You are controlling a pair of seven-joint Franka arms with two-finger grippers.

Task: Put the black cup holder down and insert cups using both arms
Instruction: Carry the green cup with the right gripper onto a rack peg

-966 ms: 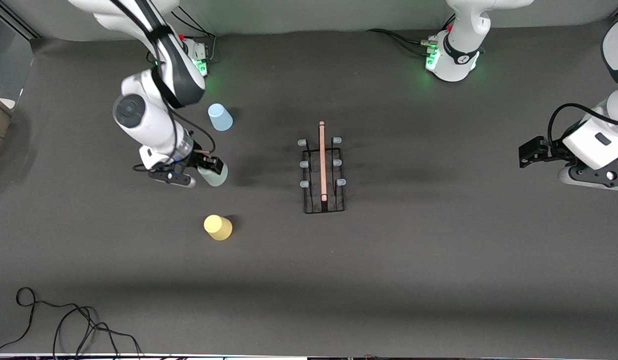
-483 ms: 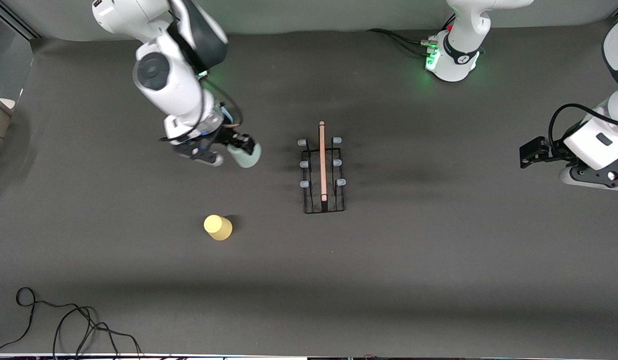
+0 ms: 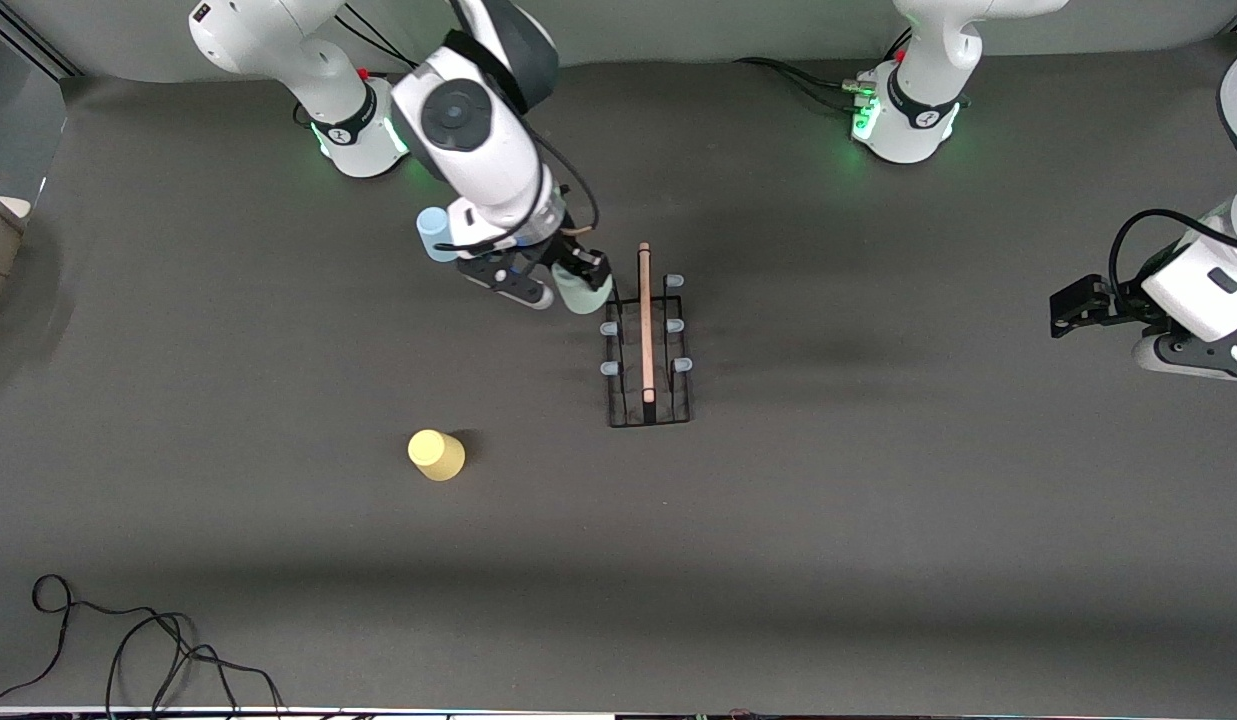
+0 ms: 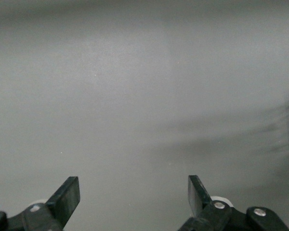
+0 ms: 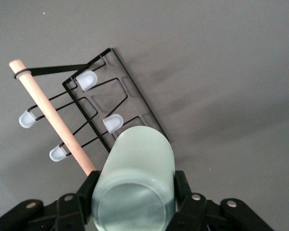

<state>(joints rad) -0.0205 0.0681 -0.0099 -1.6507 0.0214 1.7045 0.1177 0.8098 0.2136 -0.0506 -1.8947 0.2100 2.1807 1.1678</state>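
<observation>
The right gripper (image 3: 576, 281) holds the pale green cup (image 3: 584, 294) over the black cup holder (image 3: 646, 345), at the prong farthest from the camera; the blue cup (image 3: 433, 232) and yellow cup (image 3: 436, 455) stand apart; the left gripper (image 3: 1073, 306) waits, open, at its end.

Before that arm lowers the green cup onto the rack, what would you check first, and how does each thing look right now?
1. Pale green cup gripped by the right claw: ok, its fingers clamp both sides.
2. Cup over the black cup holder: ok, it hangs over the end farthest from the front camera.
3. Cup lined up with one prong: cannot tell.
4. Prongs free: ok, all the capped prongs seen carry no cup.
5. Rack upright on the table: ok, the wooden handle runs level along its top.
6. Left claw out of the way: ok, open, waiting at the left arm's end of the table.
</observation>
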